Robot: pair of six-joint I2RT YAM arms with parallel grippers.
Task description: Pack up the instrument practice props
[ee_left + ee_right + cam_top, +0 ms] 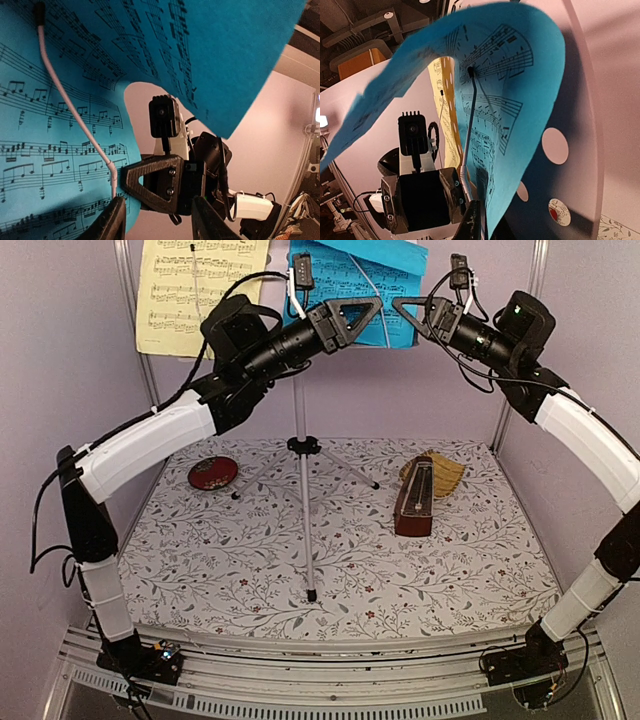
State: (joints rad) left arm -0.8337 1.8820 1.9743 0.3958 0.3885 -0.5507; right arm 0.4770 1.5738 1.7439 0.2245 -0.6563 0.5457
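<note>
The music stand [303,510] stands upright in the middle of the desk [250,570], its silver pole vertical and its three legs splayed on the flowered cloth. Its top rises to the back wall. The cream sheet [195,290] hangs flat on the left and the blue sheet [350,290] on the right, both upright with the staves running across. The blue sheet's free side curls forward off the white holed panel [555,145], and a thin white wire arm [75,115] lies slantwise across its printed face. My left tool [372,306] is up at that sheet, released. In its wrist view the fingers [110,222] stand well apart, one at the paper's lower edge, with nothing between them. My right tool [402,306] faces it from the other side, just beside the curled edge. Its fingers are nearly shut. The metronome [415,498] sits upright on the desk right of the pole, narrow end up. A tan ribbed object [442,472] that I cannot name lies just behind it. A shallow red dish [212,473] rests left of the legs, and I cannot make out its contents.
</note>
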